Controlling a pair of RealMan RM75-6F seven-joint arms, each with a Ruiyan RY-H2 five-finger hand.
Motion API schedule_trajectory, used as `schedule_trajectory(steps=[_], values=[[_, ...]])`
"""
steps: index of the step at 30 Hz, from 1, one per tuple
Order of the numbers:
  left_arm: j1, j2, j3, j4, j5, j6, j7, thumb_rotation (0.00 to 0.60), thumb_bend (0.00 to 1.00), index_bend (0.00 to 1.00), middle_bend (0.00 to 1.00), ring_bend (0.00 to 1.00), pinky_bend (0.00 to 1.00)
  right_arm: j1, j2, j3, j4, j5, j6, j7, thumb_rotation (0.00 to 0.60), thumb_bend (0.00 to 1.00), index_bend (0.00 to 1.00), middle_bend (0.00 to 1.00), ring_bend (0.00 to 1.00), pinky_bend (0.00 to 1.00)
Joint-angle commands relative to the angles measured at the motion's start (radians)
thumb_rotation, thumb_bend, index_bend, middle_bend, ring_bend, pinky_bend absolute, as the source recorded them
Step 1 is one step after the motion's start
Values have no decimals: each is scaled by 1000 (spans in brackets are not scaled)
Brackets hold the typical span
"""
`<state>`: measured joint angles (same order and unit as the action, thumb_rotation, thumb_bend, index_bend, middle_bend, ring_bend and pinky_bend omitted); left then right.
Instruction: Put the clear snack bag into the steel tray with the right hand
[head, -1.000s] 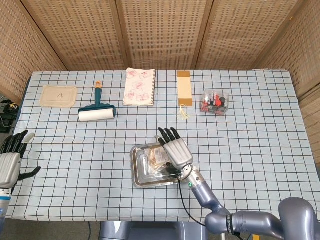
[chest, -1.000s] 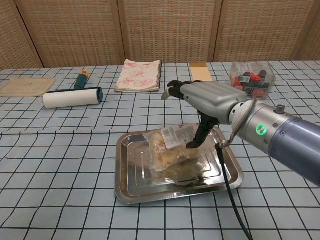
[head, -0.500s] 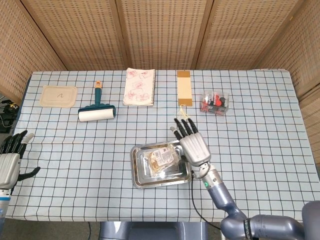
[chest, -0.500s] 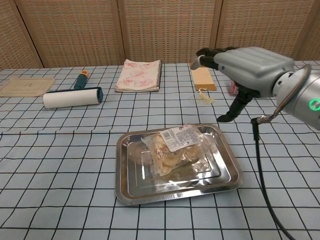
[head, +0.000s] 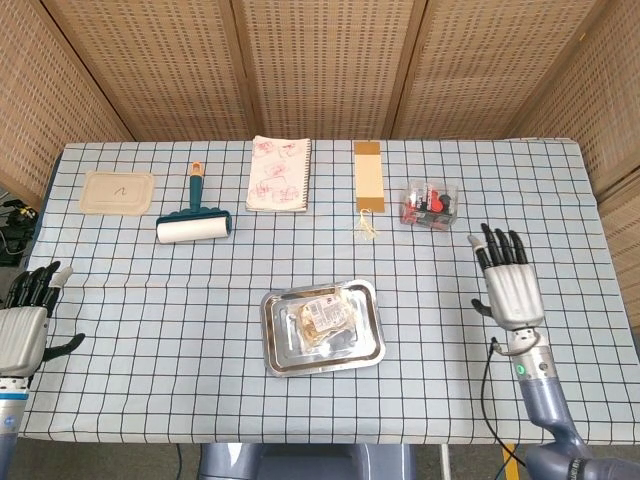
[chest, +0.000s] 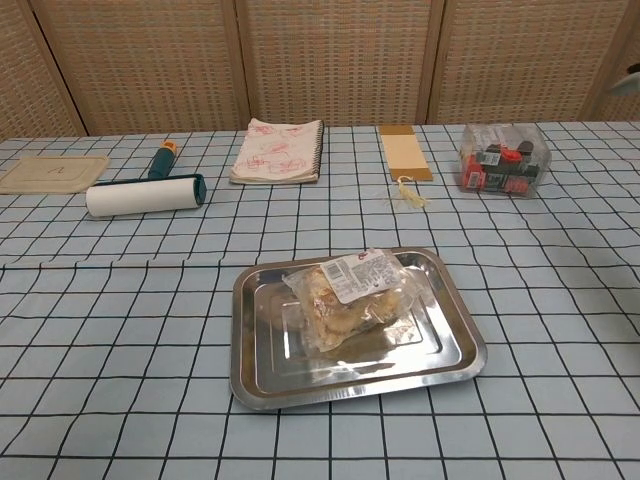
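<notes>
The clear snack bag (head: 323, 319) (chest: 350, 293), with a white label and brown snacks inside, lies in the steel tray (head: 370, 346) (chest: 457, 352) near the table's front middle. My right hand (head: 509, 284) hovers well to the right of the tray, fingers spread and holding nothing; the chest view catches only a blurred tip of it at the top right edge. At the far left edge of the head view my left hand (head: 24, 322) stays open and empty.
Along the back lie a beige lid (head: 117, 191), a lint roller (head: 193, 224) (chest: 144, 193), a sketch notebook (head: 279, 173) (chest: 279, 151), a tan bookmark with tassel (head: 368, 178) (chest: 404, 155) and a clear box of small parts (head: 431, 204) (chest: 502, 160).
My right hand let go of the snack bag, which stays in the tray, and drew away to the right, out of most of the chest view. The left hand barely moved.
</notes>
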<state>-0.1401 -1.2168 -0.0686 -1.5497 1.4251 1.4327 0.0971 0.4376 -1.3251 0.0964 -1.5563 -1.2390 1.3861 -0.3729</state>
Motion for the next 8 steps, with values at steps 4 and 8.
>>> schedule_trajectory(steps=[4,8], values=[[3,-8,-4,14,0,12,-4,600,176,0,0,0,0,-144,37,-58,121,-75,96,247,600,153,121,0,0,0],[4,-6,-7,17,-5,11,-12,600,176,0,0,0,0,-179,28,-70,175,-103,111,303,600,154,121,0,0,0]])
